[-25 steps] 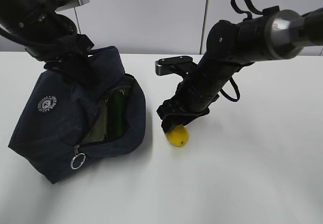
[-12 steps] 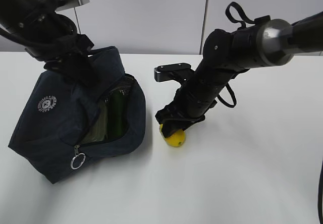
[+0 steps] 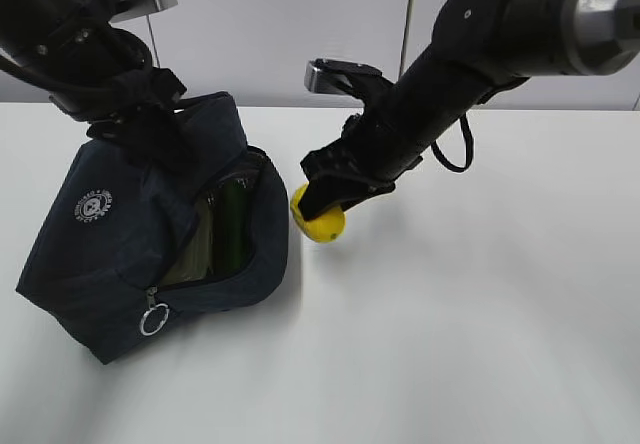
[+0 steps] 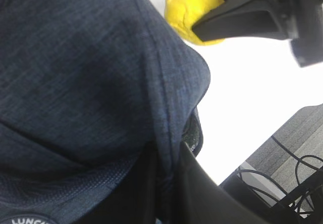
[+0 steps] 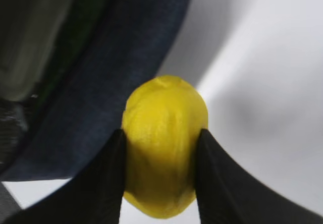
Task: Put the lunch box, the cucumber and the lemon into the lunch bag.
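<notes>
The dark navy lunch bag (image 3: 130, 244) stands tilted on the white table, its mouth facing right. Inside the mouth I see the dark green cucumber (image 3: 232, 226) beside the pale green lunch box (image 3: 198, 249). My left gripper (image 4: 174, 183) is shut on a fold of the bag's upper edge and holds it up. My right gripper (image 3: 322, 209) is shut on the yellow lemon (image 3: 319, 222), which hangs above the table just right of the bag's mouth. In the right wrist view both fingers press the lemon's (image 5: 164, 143) sides, with the bag's rim (image 5: 116, 77) close behind.
The bag's silver ring pull (image 3: 153, 320) hangs at its lower front. A white logo (image 3: 91, 204) marks its left side. White table (image 3: 480, 344) stretches to the right and front. A pale panelled wall stands behind.
My right gripper closed on the lemon, lifted it off the table and carried it up and left toward the bag's mouth. The left gripper and the bag stayed still.
</notes>
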You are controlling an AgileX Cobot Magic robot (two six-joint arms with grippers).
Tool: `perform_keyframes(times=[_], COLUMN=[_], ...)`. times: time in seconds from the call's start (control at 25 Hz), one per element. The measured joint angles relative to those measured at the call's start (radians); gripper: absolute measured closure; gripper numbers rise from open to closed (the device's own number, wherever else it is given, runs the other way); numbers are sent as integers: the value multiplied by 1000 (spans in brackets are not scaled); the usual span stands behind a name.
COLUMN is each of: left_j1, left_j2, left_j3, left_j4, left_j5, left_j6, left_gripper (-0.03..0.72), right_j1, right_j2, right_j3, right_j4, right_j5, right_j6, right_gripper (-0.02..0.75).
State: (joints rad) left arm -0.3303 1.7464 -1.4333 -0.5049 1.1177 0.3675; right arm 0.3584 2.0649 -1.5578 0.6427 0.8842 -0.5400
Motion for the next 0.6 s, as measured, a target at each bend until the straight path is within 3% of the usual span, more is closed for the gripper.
perform_keyframes(times=[0.2,0.6], left_j1=[0,0], left_j2=[0,0], left_j3=[0,0], left_j4=[0,0], left_j5=[0,7], left_j6=[0,0], left_gripper=[671,672], right_j1=[-20,-20], right_j2=[2,157], right_j3=[0,-1], right_j4=[310,720], right_j5=[78,151], right_j6=[-211,-448], right_gripper=[459,458])
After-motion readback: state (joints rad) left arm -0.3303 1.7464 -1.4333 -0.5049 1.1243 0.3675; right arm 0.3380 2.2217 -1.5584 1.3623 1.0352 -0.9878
